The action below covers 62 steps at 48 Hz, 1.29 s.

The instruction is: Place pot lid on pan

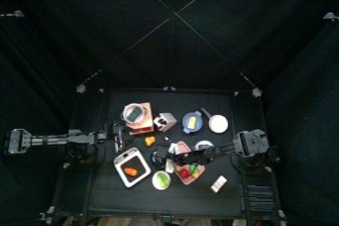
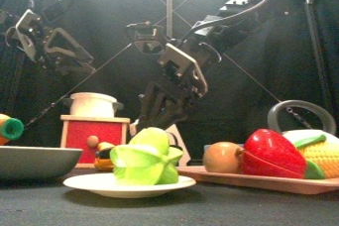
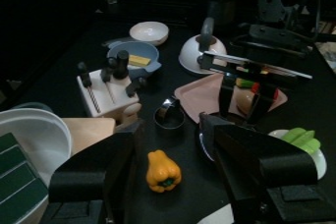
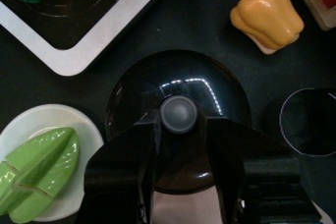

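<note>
Right end effector point(image 2: 166, 99) spread, over black knobbed dome point(image 4: 197, 85) | white bowl well apart, beside blue vessel point(image 1: 195, 123)

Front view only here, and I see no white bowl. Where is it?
Observer: The bowl lies flat on the table beside the blue pan, not on it.
Operator: What is under the right tool?
Observer: The right tool is open above a glossy black dome with a knob, the pot lid.
Operator: And the left one?
Observer: The left tool is open, with an orange pepper on the table ahead of it.
</note>
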Available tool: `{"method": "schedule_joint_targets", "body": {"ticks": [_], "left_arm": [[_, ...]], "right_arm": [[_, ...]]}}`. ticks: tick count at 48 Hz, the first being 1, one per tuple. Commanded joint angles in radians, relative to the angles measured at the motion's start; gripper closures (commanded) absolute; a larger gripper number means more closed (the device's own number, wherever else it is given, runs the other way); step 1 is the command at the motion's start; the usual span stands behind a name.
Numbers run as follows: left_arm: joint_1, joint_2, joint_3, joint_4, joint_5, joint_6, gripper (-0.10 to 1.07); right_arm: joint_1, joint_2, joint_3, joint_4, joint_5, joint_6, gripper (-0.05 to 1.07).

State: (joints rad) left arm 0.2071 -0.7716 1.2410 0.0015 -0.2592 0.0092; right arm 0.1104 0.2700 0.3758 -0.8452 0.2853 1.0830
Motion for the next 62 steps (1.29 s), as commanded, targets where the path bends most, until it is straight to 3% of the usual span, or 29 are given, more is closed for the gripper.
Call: {"method": "schedule_joint_targets", "body": {"ticks": [1, 19, 43, 54, 62], "left_arm": [[0.002, 0.0, -0.018, 0.0, -0.005, 0.002, 0.11], [0.008, 0.002, -0.017, 0.005, -0.006, 0.002, 0.11], [0.003, 0.002, -0.015, 0.002, -0.011, -0.002, 0.11], [0.002, 0.002, -0.015, 0.002, -0.012, -0.002, 0.11], [0.002, 0.002, -0.015, 0.002, -0.012, -0.002, 0.11]], "right_arm": [[-0.002, -0.043, -0.011, 0.005, -0.009, 0.006, 0.41], [0.0, -0.201, 0.066, 0.008, -0.06, 0.008, 0.41], [-0.028, -0.456, 0.247, 0.008, -0.072, 0.006, 0.41], [-0.117, -0.623, 0.365, 0.049, -0.054, 0.009, 0.41], [-0.225, -0.733, 0.46, 0.092, -0.054, 0.009, 0.41]]}}
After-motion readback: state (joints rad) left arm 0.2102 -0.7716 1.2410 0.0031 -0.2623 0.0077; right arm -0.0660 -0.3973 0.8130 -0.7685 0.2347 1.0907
